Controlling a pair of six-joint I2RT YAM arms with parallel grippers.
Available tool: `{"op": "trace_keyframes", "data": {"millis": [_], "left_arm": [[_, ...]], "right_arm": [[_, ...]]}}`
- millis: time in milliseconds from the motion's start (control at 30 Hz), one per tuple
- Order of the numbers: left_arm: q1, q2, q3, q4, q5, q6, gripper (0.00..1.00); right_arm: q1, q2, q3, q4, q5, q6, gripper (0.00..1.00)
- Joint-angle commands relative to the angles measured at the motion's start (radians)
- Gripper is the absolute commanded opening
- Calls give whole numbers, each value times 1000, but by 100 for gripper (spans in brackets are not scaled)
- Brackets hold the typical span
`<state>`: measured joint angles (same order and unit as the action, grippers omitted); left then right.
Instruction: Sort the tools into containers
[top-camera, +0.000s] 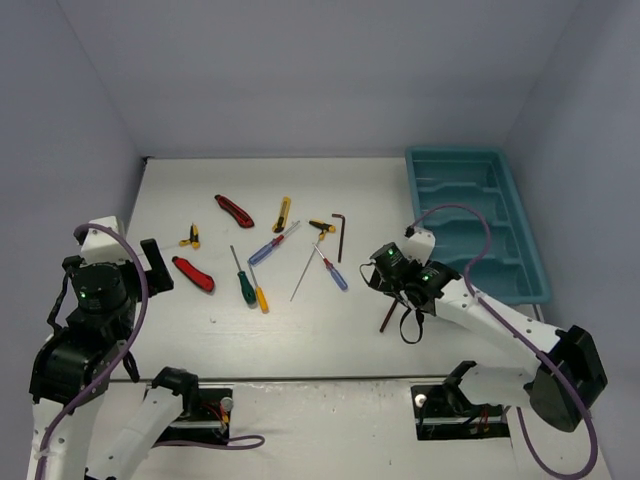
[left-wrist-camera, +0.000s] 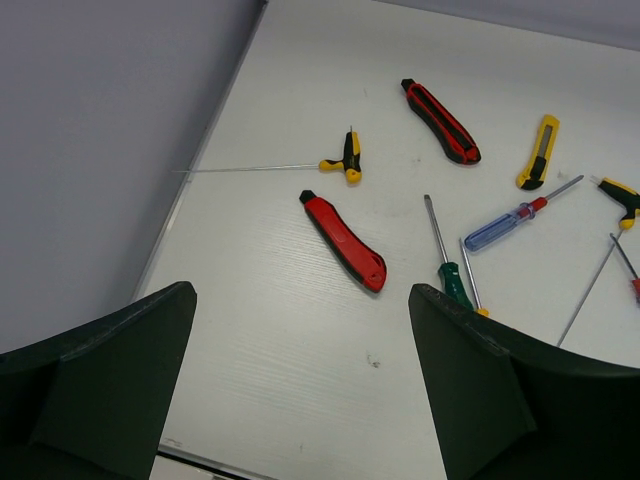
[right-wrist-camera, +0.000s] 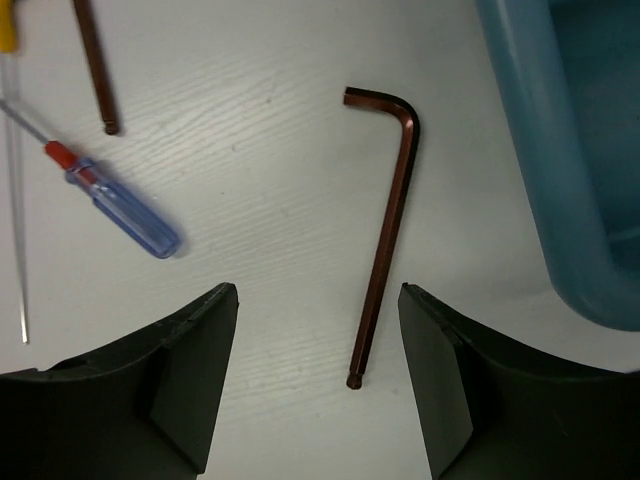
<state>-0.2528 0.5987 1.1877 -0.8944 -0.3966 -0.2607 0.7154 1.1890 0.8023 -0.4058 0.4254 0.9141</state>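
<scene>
The right claw (right-wrist-camera: 315, 300) hangs open and empty astride the brown hex key (right-wrist-camera: 385, 230) beside the teal tray (right-wrist-camera: 540, 150), seemingly poised to pinch it.

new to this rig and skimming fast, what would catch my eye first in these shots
A scatter of bright hand tools lies across the middle of the white table. At the far right sits the long teal plastic tray, with no tools showing inside. The right gripper hangs open over a dark L-shaped metal hex key beside that tray.
</scene>
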Motion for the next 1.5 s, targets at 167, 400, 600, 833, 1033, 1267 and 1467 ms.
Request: {"op": "trace_keyframes", "data": {"millis": [167,400,600,833,1033,1267,1467], "left_arm": [[-26,4,20,28,30,-34,86],[-42,-11,6,23,11,-18,86],[-54,-25,3,17,-8,-9,86],[-62,-24,0,17,-14,1,86],[-65,-25,-1,17,-20,8,86],[-68,-25,-1,17,-24,12,86],[-68,-25,14,17,-30,17,86]], "right_arm": [[13,124,-22,-84,117,280,56],[11,202,-51,-83,84,354,46],[4,239,-70,-71,71,391,42],[-36,257,-126,43,-16,361,41],[-37,303,-134,88,-59,324,28],[-4,377,-107,102,-56,256,0],[32,270,49,102,36,156,0]]}}
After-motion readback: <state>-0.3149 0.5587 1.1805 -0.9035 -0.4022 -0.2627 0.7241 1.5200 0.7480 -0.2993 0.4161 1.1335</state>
